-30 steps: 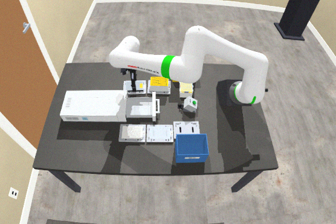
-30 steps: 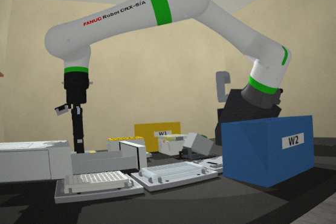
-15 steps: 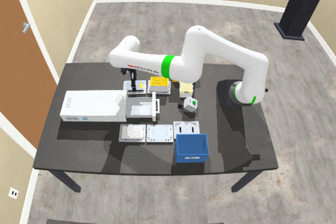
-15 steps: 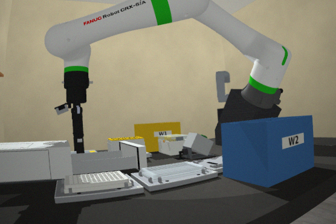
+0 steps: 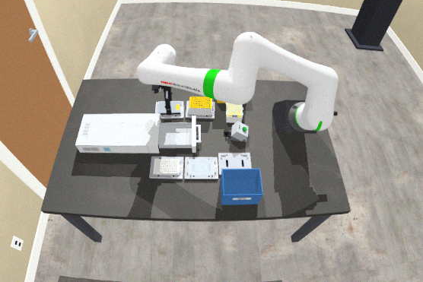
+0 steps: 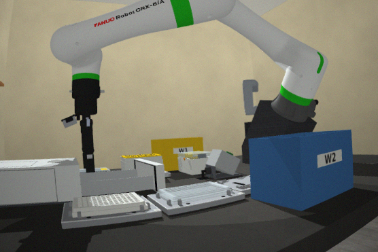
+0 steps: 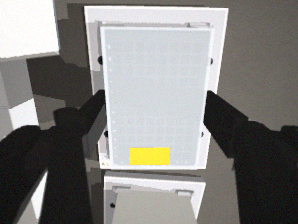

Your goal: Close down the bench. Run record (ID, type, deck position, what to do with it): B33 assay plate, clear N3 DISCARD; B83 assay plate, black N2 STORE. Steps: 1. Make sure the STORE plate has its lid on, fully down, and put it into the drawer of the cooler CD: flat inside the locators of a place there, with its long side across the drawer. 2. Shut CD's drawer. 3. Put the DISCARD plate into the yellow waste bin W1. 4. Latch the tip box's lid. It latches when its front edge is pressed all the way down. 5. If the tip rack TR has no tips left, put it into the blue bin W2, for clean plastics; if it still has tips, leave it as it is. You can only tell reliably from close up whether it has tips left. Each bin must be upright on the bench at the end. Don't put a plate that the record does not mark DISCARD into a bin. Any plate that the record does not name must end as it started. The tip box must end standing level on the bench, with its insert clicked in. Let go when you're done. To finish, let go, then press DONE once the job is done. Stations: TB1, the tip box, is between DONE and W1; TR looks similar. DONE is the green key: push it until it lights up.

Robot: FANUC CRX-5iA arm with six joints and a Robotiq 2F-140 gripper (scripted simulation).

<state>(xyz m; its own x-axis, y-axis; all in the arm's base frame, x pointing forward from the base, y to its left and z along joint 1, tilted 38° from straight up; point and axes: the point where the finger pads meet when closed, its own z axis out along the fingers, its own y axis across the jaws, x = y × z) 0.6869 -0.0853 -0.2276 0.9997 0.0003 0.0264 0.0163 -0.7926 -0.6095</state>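
My gripper (image 7: 155,104) is shut on the long sides of a grey plate with a yellow label (image 7: 156,95). The plate is at or just above its white nest (image 7: 95,60), behind the cooler. In the overhead view the gripper (image 5: 167,106) stands upright over this plate. The cooler CD (image 5: 114,133) is a white box at the left with its drawer (image 5: 176,137) pulled open and an empty place inside. A clear plate (image 5: 201,167) sits on a nest in the front row. The yellow bin W1 (image 6: 177,153) stands at the back.
A box with a yellow top (image 5: 200,106) and a second one (image 5: 233,112) stand right of my gripper. The green DONE key (image 5: 240,131) is on a tilted grey block. A white plate (image 5: 167,166), an empty nest (image 5: 234,161) and blue bin W2 (image 5: 241,186) are in front.
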